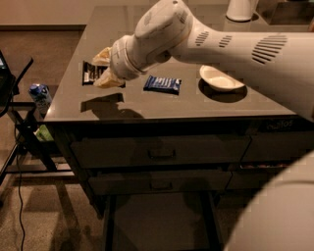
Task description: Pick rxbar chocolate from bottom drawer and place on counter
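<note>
The rxbar chocolate (89, 72), a black wrapper with white print, is held in my gripper above the glossy grey counter (162, 105) near its left edge. My gripper (104, 68) hovers right at the bar's right end, its pale fingers (107, 81) closed with the bar's end between them. The white arm reaches in from the right across the counter. The bottom drawer (157, 220) stands pulled out below the two handled drawers, and its dark interior looks empty.
A blue-wrapped bar (162, 84) lies mid-counter and a white bowl (220, 78) to its right. A white container (240, 9) stands at the back. A blue can (40, 94) sits on a black stand left of the cabinet; a cable runs on the floor.
</note>
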Motion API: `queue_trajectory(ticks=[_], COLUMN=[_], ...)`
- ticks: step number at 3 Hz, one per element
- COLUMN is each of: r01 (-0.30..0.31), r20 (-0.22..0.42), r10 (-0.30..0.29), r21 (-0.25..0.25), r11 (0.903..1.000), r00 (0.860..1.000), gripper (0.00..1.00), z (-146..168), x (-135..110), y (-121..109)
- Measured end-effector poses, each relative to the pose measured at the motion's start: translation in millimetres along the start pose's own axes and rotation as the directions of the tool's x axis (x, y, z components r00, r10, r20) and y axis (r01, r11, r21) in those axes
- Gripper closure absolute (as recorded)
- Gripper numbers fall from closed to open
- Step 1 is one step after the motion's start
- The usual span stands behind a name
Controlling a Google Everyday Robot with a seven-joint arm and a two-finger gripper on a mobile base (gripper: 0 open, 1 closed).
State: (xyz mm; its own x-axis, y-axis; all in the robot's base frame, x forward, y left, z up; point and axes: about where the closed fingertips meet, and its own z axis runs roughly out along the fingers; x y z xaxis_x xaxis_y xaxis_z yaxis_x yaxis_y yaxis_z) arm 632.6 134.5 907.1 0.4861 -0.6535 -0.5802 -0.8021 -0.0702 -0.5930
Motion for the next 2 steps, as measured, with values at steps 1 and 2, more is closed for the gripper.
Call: queue_trajectory(ticks=[1, 2], r01=[-0.044, -0.063], r20=[0.03, 0.061], r10=[0.046, 0.069], r21=[-0.047, -0.102], r11=[0.9979, 0.9928], r00=[0.998, 0.996], gripper=[1.0, 1.0], z=[24, 48], x=[21, 36], y=[17, 31])
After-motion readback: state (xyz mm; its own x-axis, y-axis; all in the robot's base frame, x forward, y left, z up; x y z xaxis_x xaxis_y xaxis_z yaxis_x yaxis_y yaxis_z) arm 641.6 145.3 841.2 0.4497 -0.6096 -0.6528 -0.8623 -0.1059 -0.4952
